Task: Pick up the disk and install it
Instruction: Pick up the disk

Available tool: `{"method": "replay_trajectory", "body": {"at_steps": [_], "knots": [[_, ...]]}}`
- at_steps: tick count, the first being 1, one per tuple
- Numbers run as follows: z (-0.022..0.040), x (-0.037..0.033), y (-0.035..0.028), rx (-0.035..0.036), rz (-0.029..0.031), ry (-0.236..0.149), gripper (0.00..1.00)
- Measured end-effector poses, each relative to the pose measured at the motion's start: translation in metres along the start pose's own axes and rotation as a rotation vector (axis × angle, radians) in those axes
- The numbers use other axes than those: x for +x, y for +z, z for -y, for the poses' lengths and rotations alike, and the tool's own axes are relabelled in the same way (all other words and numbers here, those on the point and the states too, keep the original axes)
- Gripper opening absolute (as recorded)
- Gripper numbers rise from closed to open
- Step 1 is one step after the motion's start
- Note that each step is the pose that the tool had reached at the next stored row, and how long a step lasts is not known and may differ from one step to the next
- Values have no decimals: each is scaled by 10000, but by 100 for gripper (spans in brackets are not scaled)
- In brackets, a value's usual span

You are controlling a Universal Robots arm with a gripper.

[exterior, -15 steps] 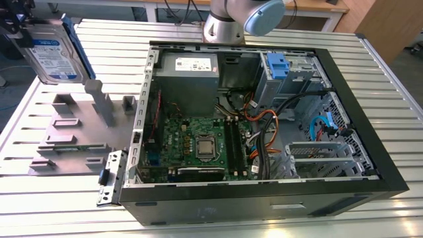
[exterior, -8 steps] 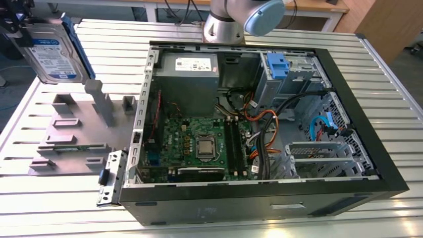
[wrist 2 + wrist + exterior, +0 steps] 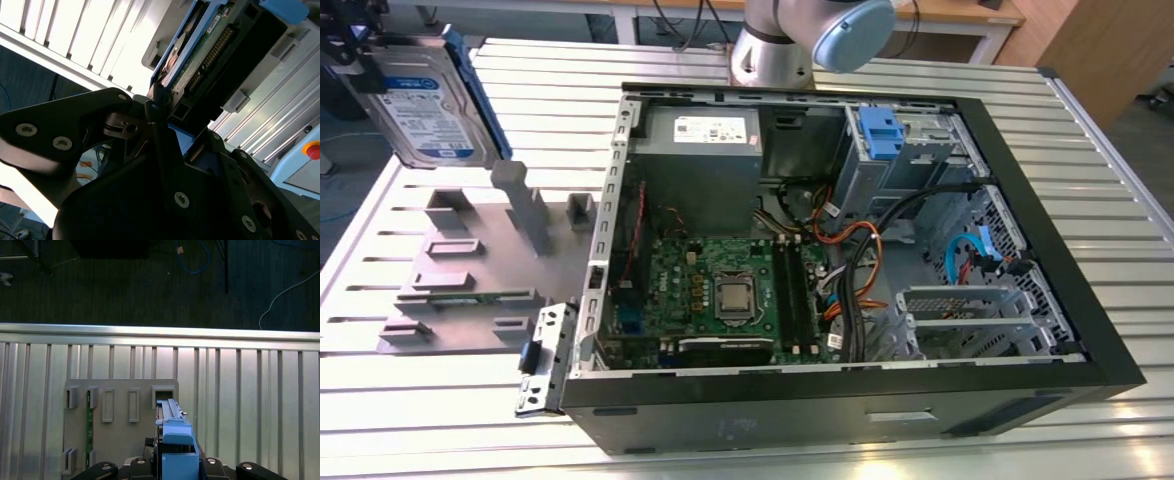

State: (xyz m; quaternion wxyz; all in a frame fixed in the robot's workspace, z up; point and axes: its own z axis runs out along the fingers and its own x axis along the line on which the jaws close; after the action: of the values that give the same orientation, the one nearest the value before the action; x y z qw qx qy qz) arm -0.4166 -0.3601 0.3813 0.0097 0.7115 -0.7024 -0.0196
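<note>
Exterior view, 10 o'clock: holds the disk (image 3: 427, 100) edgewise in clamped gripper (image 3: 360, 60) above grey fixture (image 3: 467, 270); risks slipping from thin hold, or clipping computer case (image 3: 616, 200).

- Open black computer case (image 3: 854, 405), centre-right of the exterior view.
- Green motherboard (image 3: 720, 290) inside it, with a grey power supply (image 3: 700, 150) above it in frame.
- Grey fixture plate (image 3: 467, 270) at left, on the slatted table (image 3: 427, 420).

Gripper (image 3: 350, 60), upper left of the exterior view, is sliced off by the frame edge and covers the disk (image 3: 427, 100) corner. The arm (image 3: 807, 40) at top centre is cut too. In the second wrist view, the disk's near end is hidden behind the gripper.
</note>
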Motion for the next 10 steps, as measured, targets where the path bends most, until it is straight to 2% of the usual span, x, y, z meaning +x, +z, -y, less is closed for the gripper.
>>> {"method": "replay_trajectory", "body": {"at_steps": [10], "knots": [[-1,0,-21,1,-5,2,36]]}}
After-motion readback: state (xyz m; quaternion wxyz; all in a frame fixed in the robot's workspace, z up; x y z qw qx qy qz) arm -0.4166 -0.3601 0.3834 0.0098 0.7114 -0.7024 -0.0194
